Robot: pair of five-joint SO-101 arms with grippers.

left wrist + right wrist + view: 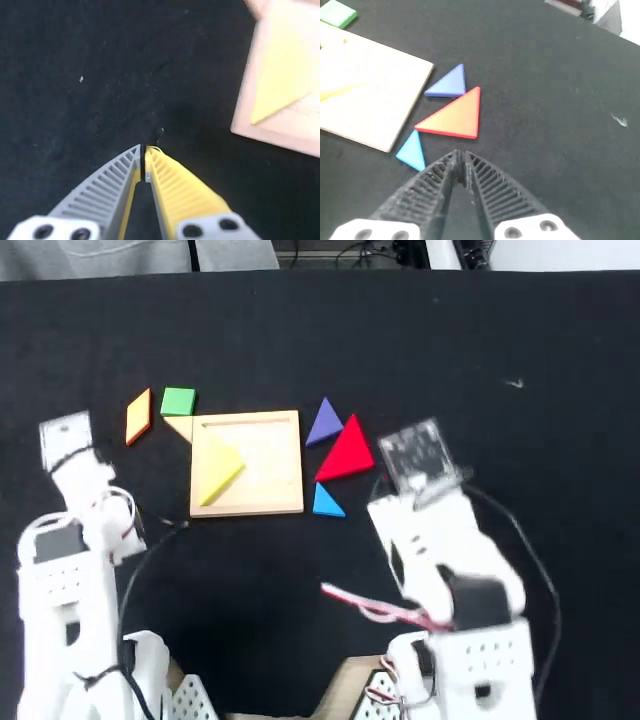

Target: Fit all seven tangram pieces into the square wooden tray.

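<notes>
lying in pale wooden tray (pixel 270 478): yellow triangle (pixel 212 466) | left gripper (pixel 143 151), right gripper (pixel 461 157): closed

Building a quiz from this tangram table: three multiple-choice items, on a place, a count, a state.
1. The green square lies: A in the tray; B off the tray's far left corner; C right of the tray.
2. Pieces inside the tray: A one; B three; C none.
3. On the right arm, the jaws are: A wide open; B shut on a piece; C shut, empty.
B, it sits on the table; A, only the big yellow triangle is in; C, they meet with nothing between.
</notes>
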